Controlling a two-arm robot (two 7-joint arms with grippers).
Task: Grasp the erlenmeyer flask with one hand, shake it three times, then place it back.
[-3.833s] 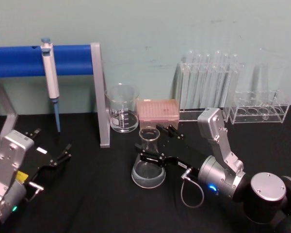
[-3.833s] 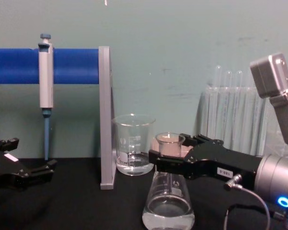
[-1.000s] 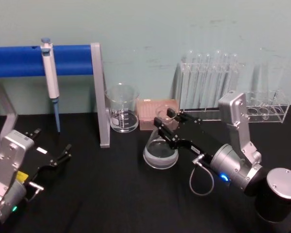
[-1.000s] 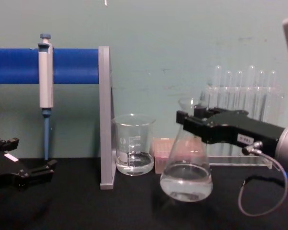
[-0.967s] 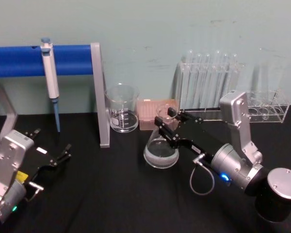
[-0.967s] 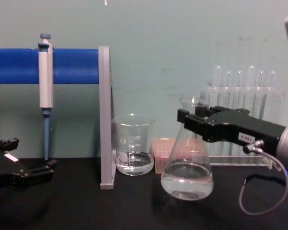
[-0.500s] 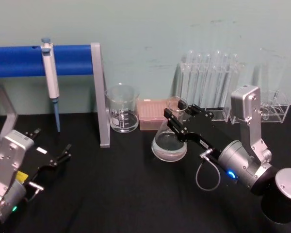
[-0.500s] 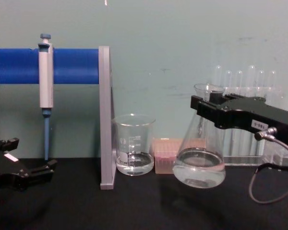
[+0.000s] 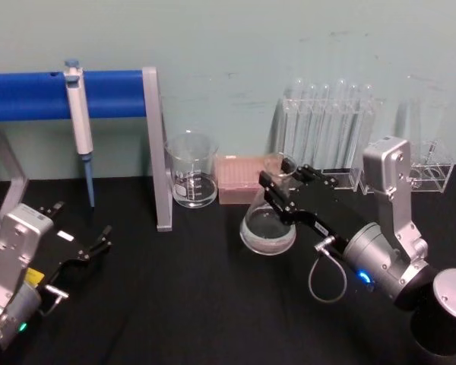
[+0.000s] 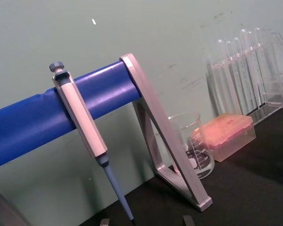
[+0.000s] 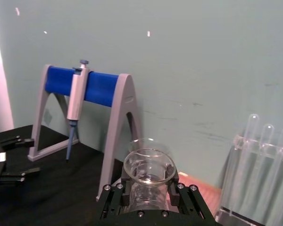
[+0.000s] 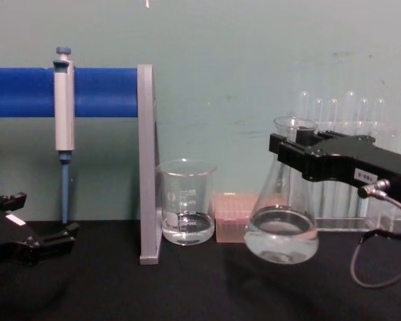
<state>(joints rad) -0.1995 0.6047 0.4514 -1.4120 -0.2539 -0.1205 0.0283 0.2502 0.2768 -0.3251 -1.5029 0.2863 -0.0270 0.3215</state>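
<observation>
– Black tabletop (image 9: 175, 304), pale green wall behind it. What is different from a moment ago?

– The erlenmeyer flask (image 9: 268, 220) has travelled. Nearly four seconds back it was low, close to the robot; now it hangs in the air at about the table's two o'clock, in front of the test tube rack (image 9: 327, 137). Over the last second it has slid from nine o'clock towards three o'clock.

– Who has it?

– The right gripper (image 9: 283, 182), its two black fingers pinched on the neck just under the rim. In the right wrist view the mouth sits squarely between them.

– Is it upright?

– Slightly tilted, base swung to the left. The little liquid lies in the bottom, and I see no splash.

– And the neighbours?

– The beaker (image 9: 191, 179) is at the flask's ten o'clock, well apart. The pink tip box (image 9: 247, 176) is at eleven, just behind it.

– The other arm?

– The left gripper (image 9: 80, 224) is parked at the table's eight o'clock, fingers spread, holding nothing.

– So where does the task stand?

– Grasp and lift are done. That sideways sweep reads to me as shaking under way, but I cannot count the swings. Setting it back down remains.
</observation>
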